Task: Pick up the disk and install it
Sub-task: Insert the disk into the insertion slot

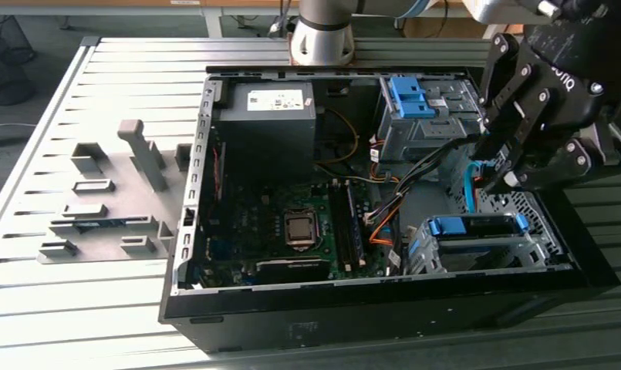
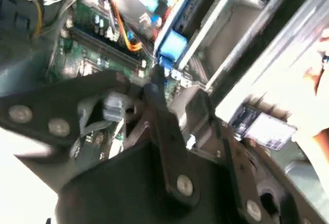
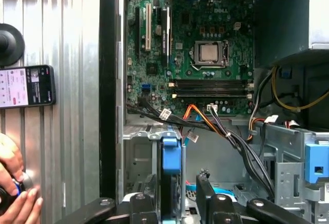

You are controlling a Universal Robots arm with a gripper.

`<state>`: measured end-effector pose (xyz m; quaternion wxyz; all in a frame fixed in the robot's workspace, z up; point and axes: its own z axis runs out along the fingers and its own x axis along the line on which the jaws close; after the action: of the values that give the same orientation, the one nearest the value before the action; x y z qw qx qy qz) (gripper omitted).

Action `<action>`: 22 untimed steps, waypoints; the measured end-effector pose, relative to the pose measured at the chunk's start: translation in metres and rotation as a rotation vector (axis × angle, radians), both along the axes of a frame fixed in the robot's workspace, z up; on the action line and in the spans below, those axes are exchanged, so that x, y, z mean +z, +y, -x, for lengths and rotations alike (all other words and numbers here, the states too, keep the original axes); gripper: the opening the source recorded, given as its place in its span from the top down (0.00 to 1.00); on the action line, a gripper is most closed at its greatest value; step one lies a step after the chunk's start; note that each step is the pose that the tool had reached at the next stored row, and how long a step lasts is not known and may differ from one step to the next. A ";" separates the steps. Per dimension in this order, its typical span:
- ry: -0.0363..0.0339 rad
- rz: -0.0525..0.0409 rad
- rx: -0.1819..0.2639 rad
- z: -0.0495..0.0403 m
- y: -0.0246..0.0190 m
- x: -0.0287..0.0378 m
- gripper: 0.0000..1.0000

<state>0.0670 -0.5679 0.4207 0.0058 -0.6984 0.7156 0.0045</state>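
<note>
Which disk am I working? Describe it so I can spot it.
Look in the open computer case, at the drive cages. The disk stands on edge at the tool; it is the blue-framed one; the other blue part is a latch on the neighbouring cage.

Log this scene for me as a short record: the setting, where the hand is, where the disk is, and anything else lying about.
setting: open computer case on a slatted metal table
hand: hand over the drive cages at the case's end on the exterior view's right
disk: disk, blue-framed, on edge in line with the hand, at a drive cage
hold on disk: cannot tell
other: phone on the table beside the case
</note>
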 end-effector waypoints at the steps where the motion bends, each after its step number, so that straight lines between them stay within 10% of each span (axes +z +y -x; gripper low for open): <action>1: 0.0001 0.0002 0.000 -0.0001 0.0000 -0.0018 0.56; 13: 0.0000 0.0004 0.000 -0.0008 0.0000 -0.0151 0.89; 22: 0.0000 0.0001 0.000 -0.0009 0.0000 -0.0229 0.89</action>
<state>0.0680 -0.5680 0.3978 0.0058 -0.6984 0.7156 0.0044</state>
